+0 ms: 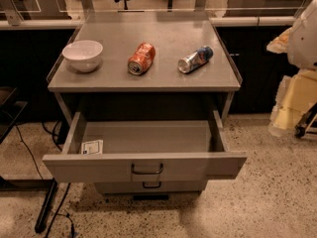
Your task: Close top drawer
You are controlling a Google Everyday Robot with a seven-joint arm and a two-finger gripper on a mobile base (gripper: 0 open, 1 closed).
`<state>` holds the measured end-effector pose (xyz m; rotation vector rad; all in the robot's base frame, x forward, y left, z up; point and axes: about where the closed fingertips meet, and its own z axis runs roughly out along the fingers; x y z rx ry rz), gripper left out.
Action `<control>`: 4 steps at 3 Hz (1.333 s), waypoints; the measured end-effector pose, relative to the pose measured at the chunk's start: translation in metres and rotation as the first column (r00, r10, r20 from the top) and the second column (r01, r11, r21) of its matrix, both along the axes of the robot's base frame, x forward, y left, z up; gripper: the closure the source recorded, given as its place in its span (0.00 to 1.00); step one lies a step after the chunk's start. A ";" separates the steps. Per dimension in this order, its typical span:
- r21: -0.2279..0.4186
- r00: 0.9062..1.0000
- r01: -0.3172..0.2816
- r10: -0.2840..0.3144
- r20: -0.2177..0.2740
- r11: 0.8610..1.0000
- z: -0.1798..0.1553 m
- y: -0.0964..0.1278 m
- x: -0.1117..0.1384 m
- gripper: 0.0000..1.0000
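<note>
The top drawer [143,166] of the grey metal cabinet is pulled far out toward me. Its wide front panel carries a dark loop handle [147,170] at the centre. A small white card [92,147] lies on the drawer floor at the left front. My arm's white body [304,33] shows at the right edge. My gripper [292,100] appears as pale yellow parts below it, well to the right of the drawer, above the floor and apart from it.
On the cabinet top [163,78] stand a white bowl [82,54], an orange can [141,58] on its side and a blue-silver can [195,59] on its side. A narrower drawer front [151,185] sits below. Cables and a black leg [44,207] lie on the floor at the left.
</note>
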<state>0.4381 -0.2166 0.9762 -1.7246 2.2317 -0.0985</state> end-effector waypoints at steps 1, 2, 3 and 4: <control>0.000 1.000 0.000 0.000 0.000 1.000 0.000 0.000 0.000 0.00; 0.000 1.000 0.000 0.000 0.000 1.000 0.000 0.000 0.000 0.07; 0.000 1.000 0.000 0.000 0.000 1.000 0.000 0.000 0.000 0.31; 0.000 1.000 0.000 0.000 0.000 1.000 0.000 0.000 0.000 0.53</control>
